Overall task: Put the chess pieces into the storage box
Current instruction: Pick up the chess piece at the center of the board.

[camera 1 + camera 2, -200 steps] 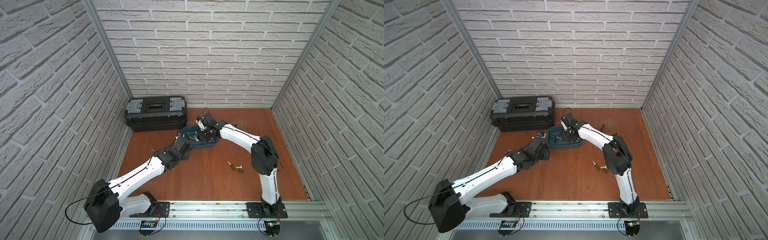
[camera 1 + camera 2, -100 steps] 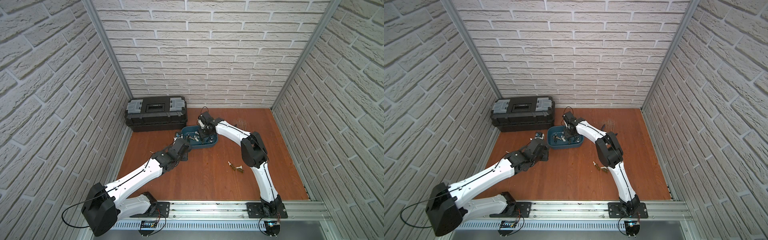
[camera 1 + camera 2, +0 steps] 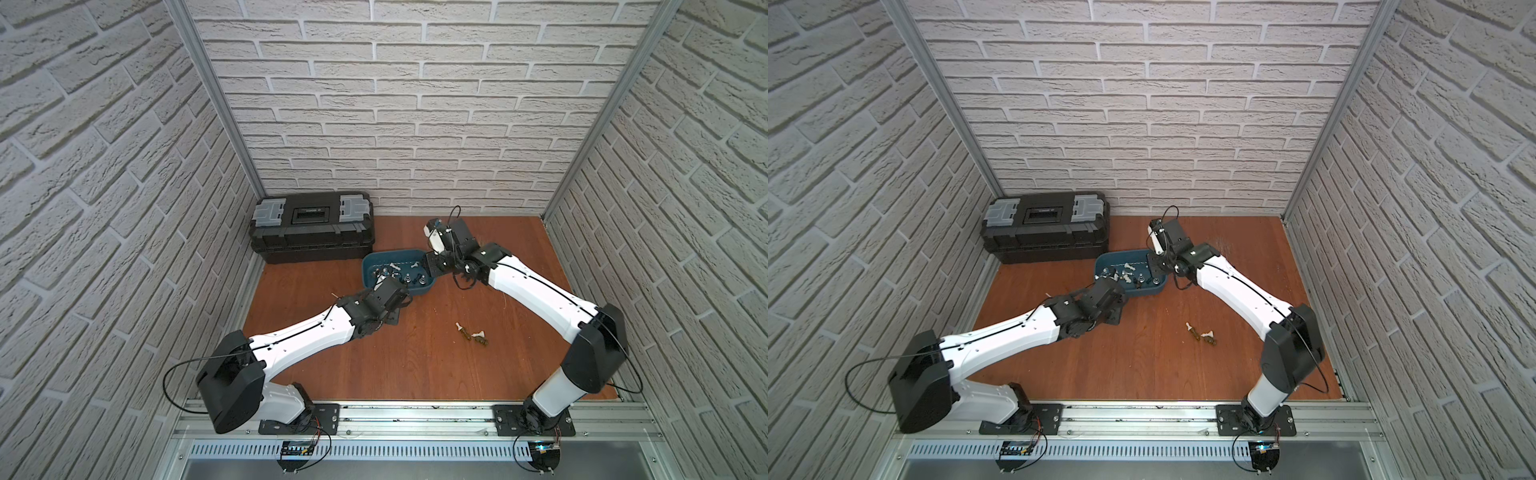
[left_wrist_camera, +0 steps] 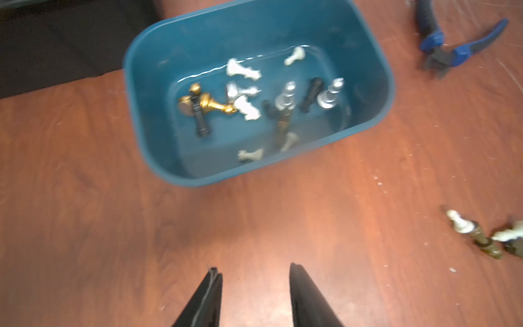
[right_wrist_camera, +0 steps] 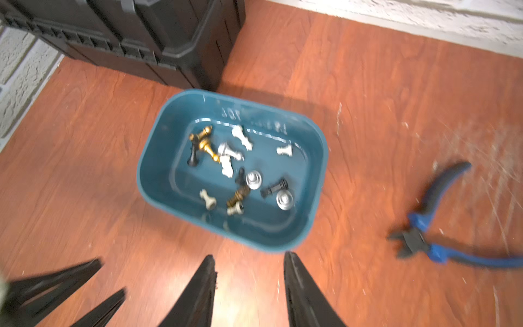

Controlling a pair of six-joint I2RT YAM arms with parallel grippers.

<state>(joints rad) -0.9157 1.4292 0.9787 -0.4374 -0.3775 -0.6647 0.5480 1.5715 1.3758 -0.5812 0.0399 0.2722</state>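
1. Nearest the rail, a few loose chess pieces point(image 3: 471, 334), white and dark gold, lie in a cluster on the wooden table point(image 3: 415, 365). They are toward the right arm's side and well apart from the box.
2. Farther in, the left gripper point(image 4: 253, 267) hangs over bare wood just short of the box. Its two black fingers stand apart with nothing between them.
3. Next comes the storage box point(image 4: 198, 34), a lidless teal tub sitting mid-table. About a dozen white, black, gold and silver pieces lie inside, most of them toppled. Two silver pieces point(image 4: 328, 96) stand upright.
4. The right gripper point(image 5: 249, 254) is at the box's right end, its fingertips well above the rim, released and empty.
5. Blue-handled pliers point(image 5: 424, 240) lie spread open on the wood to the right of the box.
6. Farthest back, a black toolbox point(image 3: 311, 232) with grey latches stands against the brick wall, just behind the box's left corner.
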